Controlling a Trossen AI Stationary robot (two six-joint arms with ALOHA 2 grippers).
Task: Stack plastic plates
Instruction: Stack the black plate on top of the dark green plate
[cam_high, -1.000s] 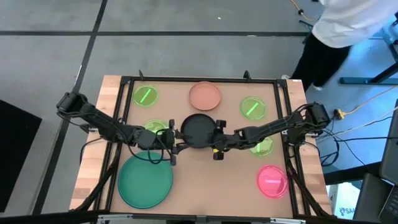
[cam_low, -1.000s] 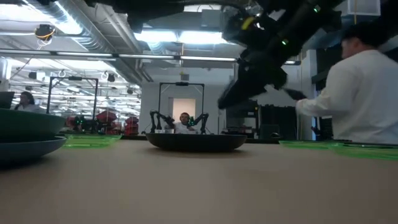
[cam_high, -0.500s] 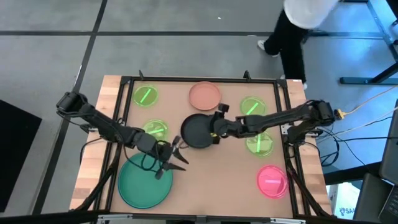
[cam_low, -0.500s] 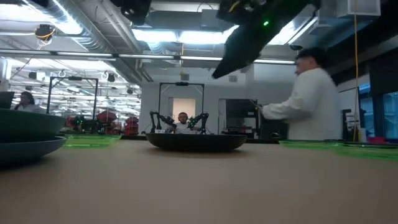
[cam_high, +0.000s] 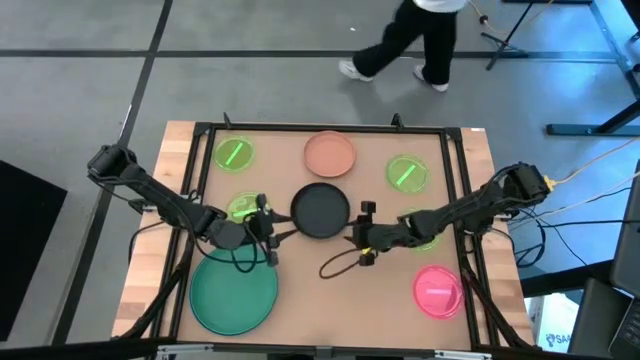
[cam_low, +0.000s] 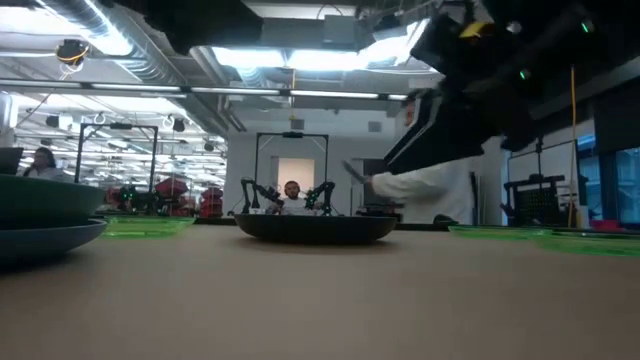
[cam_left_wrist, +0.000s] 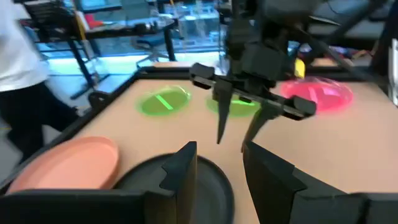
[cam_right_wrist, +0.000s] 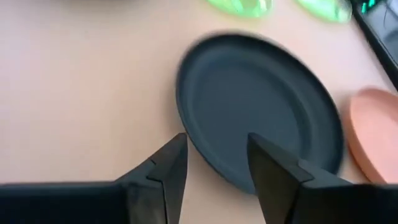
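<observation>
From above, the left arm has closed back in on the medium black round plastic plate (cam_high: 320, 211) at the table's centre; half a second ago the left gripper (cam_high: 268, 230) hung over the large teal round plastic plate (cam_high: 234, 291) and the right gripper (cam_high: 362, 236) reached across the black one; now each flanks it, the plate lying between the two sets of jaws, untouched; the peach round plastic plate (cam_high: 329, 154) sits beyond, well apart.

At table height the black plate (cam_low: 315, 228) rests flat and alone; a dark arm fills the upper right; its fingers cannot be made out here.

The left wrist camera shows its jaws parted narrowly and empty, the black plate's rim (cam_left_wrist: 205, 186) just ahead of the tips, the right gripper (cam_left_wrist: 239, 124) facing it with prongs spread.

The right wrist camera shows its jaws open and empty, the black plate (cam_right_wrist: 261, 118) directly in front; I judge a two-sided pickup is being lined up, so stacking of this plate has not yet begun.
</observation>
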